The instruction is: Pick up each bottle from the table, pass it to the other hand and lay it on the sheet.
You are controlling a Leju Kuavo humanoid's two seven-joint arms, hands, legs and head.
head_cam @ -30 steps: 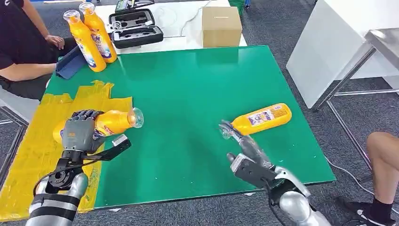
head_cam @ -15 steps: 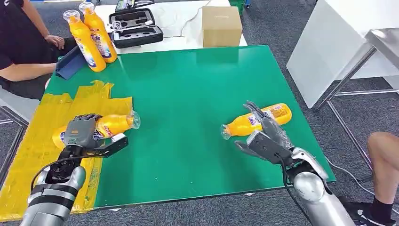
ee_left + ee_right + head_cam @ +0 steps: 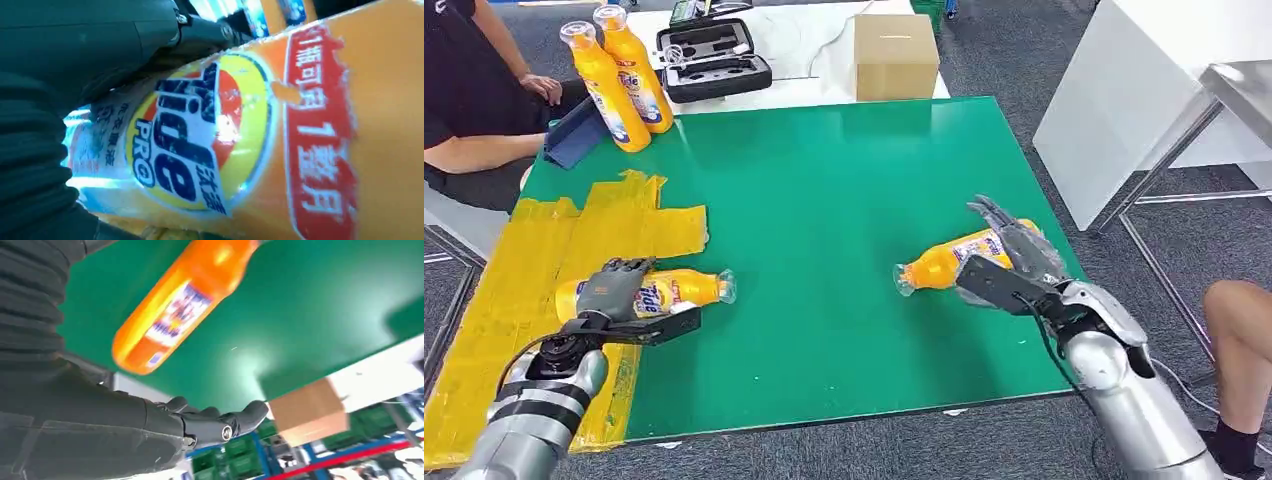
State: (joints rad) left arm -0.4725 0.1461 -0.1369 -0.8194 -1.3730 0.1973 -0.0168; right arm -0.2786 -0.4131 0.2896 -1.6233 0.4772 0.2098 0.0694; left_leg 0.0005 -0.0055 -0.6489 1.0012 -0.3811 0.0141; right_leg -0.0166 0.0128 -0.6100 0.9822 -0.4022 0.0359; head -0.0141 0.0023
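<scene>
On the yellow sheet (image 3: 524,260) at the desk's (image 3: 824,180) left side, the left robot hand (image 3: 614,290) has its fingers wrapped over a lying bottle (image 3: 669,292), whose cap end pokes past the sheet's edge onto the green. Toward the right edge, the right robot hand (image 3: 1009,255) is spread wide with nothing in it, just beside a second lying bottle (image 3: 944,262). Two more bottles (image 3: 619,85) stand upright at the far left corner.

One orange bottle (image 3: 656,293) with a Tide label lies on its side under the left hand (image 3: 611,290), at the yellow sheet's (image 3: 514,268) edge. Another orange bottle (image 3: 948,260) lies on its side just beside the right hand (image 3: 1009,262).
</scene>
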